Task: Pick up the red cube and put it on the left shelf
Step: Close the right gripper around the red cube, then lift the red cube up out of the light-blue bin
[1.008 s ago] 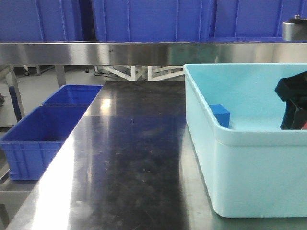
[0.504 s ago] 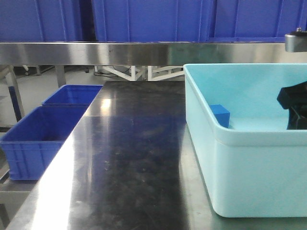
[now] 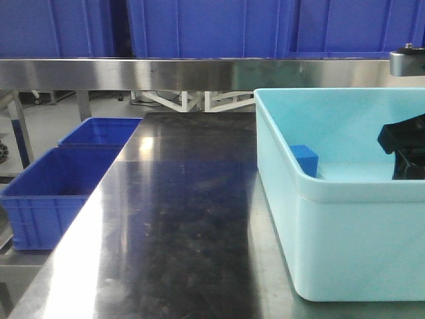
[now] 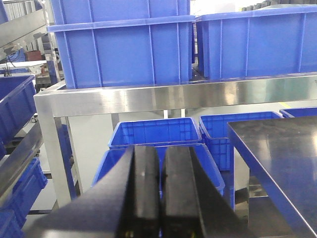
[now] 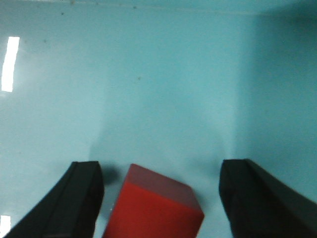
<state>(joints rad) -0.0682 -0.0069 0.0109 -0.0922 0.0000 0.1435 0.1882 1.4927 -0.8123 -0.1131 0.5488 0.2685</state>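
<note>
The red cube [image 5: 153, 206] lies on the floor of a light-blue bin [image 3: 345, 199], tilted corner-on between the fingers of my right gripper [image 5: 161, 167]. That gripper is open, its black fingers [image 5: 81, 193] apart from the cube on both sides. In the front view the right gripper [image 3: 404, 149] shows as a dark shape inside the bin, and the cube is hidden by the bin's wall. My left gripper [image 4: 161, 148] is shut with nothing in it, off the table's left side. It faces the left shelf [image 4: 173, 94], a steel rack carrying dark-blue crates [image 4: 124, 47].
A small blue cube [image 3: 304, 159] sits at the bin's left wall. The bin stands on a dark-topped steel table [image 3: 179, 219]. Open blue crates [image 3: 60, 186] lie low beside the table's left edge. A steel rail [image 3: 199, 70] with blue crates runs across behind.
My right gripper has shifted slightly inside the bin. A red sliver seen beside it a second ago is now hidden in the front view.
</note>
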